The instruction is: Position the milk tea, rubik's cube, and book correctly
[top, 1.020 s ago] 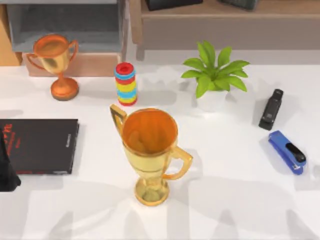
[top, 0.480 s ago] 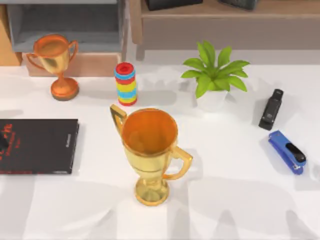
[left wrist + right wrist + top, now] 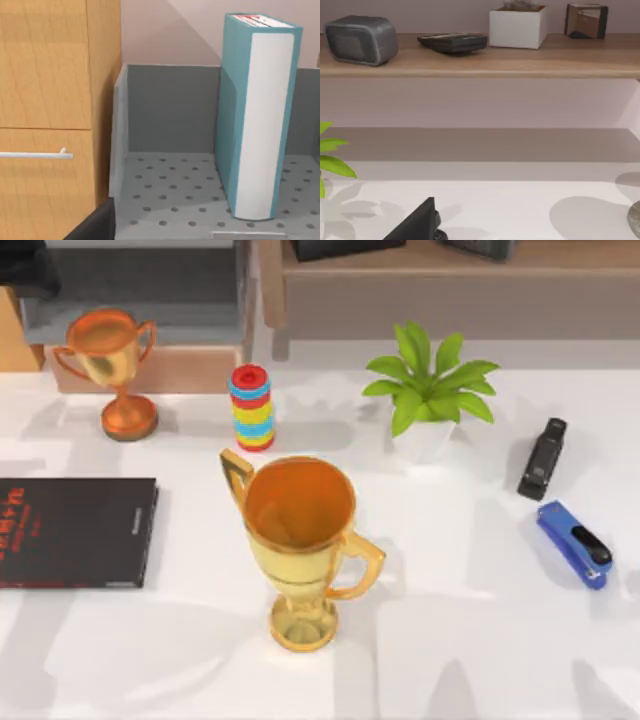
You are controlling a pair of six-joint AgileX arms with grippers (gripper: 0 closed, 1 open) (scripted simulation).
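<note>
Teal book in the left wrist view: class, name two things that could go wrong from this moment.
The teal book stands upright and unsupported in the grey perforated compartment, so a slight knock could topple it. In the top view the left arm sits at the back left near the small trophy, which it could clip when moving.

it is bright where i work; soft grey shadows lie on my white table (image 3: 470, 570) (no glare), everything slightly blurry.

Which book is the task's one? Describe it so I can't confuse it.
Look in the grey perforated compartment beside the wooden drawer front. The book stands upright there: thick, light teal, pale page edges. The other, a thin black book with red lettering, lies flat on the table.
</note>
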